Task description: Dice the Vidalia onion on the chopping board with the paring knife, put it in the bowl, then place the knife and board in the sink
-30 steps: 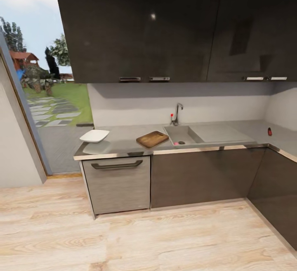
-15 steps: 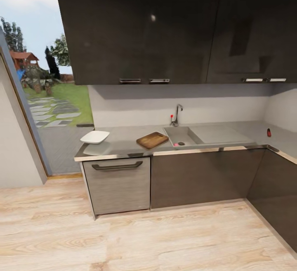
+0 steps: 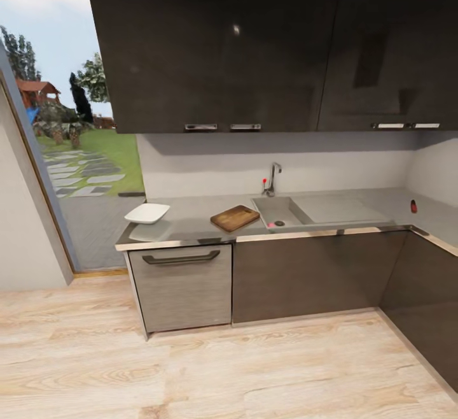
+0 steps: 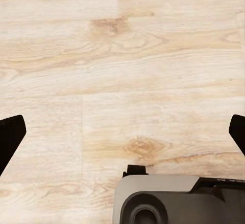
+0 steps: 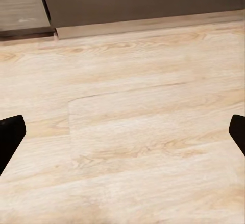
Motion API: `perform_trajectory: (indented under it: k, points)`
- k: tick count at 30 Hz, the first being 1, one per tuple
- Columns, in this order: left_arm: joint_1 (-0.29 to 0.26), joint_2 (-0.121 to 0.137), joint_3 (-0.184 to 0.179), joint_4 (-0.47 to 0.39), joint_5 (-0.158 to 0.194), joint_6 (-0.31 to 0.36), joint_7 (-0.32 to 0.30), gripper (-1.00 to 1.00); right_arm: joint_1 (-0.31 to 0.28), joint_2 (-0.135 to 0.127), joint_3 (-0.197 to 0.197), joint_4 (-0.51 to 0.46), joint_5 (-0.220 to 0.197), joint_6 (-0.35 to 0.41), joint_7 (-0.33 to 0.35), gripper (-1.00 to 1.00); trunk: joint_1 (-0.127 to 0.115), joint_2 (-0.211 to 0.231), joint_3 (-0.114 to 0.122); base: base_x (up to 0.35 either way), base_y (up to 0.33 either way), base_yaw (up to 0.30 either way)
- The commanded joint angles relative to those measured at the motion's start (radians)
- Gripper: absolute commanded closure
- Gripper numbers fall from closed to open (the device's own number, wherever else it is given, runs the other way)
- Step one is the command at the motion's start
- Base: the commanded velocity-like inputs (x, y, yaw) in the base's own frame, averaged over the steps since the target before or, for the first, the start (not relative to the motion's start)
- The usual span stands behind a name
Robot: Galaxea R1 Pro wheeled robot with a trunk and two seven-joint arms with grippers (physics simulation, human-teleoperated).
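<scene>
Right, robot's well back on the pale wood floor [image 3: 191,368], both pincers spread wide, holding nothing: left gripper [image 4: 122,132] & right gripper [image 5: 122,132] over planks. Small round pink-magenta onion [image 3: 270,224] sits in the steel sink basin [image 3: 287,210] by the drain, at 3 o'clock of the brown wooden chopping board [image 3: 235,217]. Prob. light, firm, smooth, apt to roll: pinch across its widest middle.

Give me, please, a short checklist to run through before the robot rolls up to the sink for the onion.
1. Onion in the sink, near the drain: ok.
2. Chopping board flat on the countertop, left of the sink: ok.
3. Bowl on the countertop's left end: ok.
4. Knife located: cannot tell.
5. Left gripper and right gripper open, holding nothing, above the floor: ok.
6. Robot within reach of the sink: not ok.
</scene>
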Motion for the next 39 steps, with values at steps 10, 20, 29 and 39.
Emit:
perform_trajectory:
  k: [10, 20, 29, 39]
  points:
    - [0.000, 0.000, 0.001, -0.001, 0.003, -0.002, 0.000, -1.00, 0.000, 0.000, 0.000, 0.000, 0.001, -0.003, -0.003, -1.00, -0.038, 0.069, 0.030, 0.000, 0.000, 0.000]
    - [0.000, 0.000, 0.001, -0.001, 0.003, -0.002, 0.000, -1.00, 0.000, 0.000, 0.000, 0.000, 0.001, -0.003, -0.003, -1.00, -0.076, 0.139, 0.061, 0.000, 0.000, 0.000]
    - [0.000, 0.000, -0.001, -0.006, 0.002, -0.007, -0.001, -1.00, 0.000, 0.000, 0.001, 0.000, 0.001, -0.004, -0.003, -1.00, -0.076, 0.139, 0.061, 0.000, 0.000, 0.000]
    - [0.000, 0.000, -0.001, -0.006, 0.002, -0.007, -0.001, -1.00, 0.000, 0.000, 0.001, 0.000, 0.001, -0.004, -0.003, -1.00, -0.076, 0.139, 0.061, 0.000, 0.000, 0.000]
